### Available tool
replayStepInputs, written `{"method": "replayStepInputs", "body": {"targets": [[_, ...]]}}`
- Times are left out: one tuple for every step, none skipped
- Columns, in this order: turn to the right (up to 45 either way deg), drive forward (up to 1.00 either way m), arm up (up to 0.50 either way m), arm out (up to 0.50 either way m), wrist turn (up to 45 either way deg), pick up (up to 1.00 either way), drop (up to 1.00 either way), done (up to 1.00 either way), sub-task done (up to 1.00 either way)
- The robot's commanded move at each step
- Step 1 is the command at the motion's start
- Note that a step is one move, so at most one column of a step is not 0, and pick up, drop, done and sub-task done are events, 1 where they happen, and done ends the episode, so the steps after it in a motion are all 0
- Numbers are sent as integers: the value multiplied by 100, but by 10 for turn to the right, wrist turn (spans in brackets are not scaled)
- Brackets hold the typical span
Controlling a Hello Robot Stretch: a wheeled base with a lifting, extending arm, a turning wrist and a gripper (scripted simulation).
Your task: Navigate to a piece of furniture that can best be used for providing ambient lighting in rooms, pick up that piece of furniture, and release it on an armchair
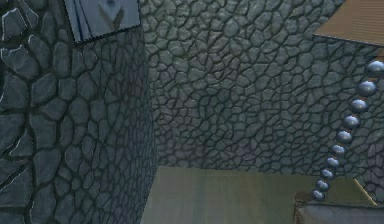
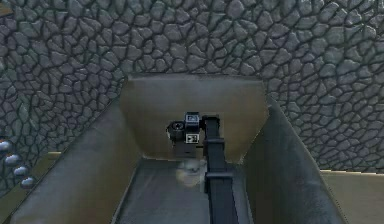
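Observation:
In the arm side view an olive-grey armchair with high side walls stands against the stone wall. My arm rises from the bottom edge over its seat. The gripper is in front of the chair's backrest, left of the two white marker squares. I cannot tell whether it holds anything. A small pale rounded blob lies low over the seat, just left of the arm bar; its shape is too vague to name.
Dark cobbled stone walls close in ahead and on the forward view's left. A curved row of shiny grey balls runs down the forward view's right, and the balls show again at the arm side view's left. Olive floor lies ahead.

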Motion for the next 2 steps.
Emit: {"method": "replayStepInputs", "body": {"targets": [[0,0,0,-8,0,0,0,0,0],[0,0,0,0,0,0,0,100,0]]}}
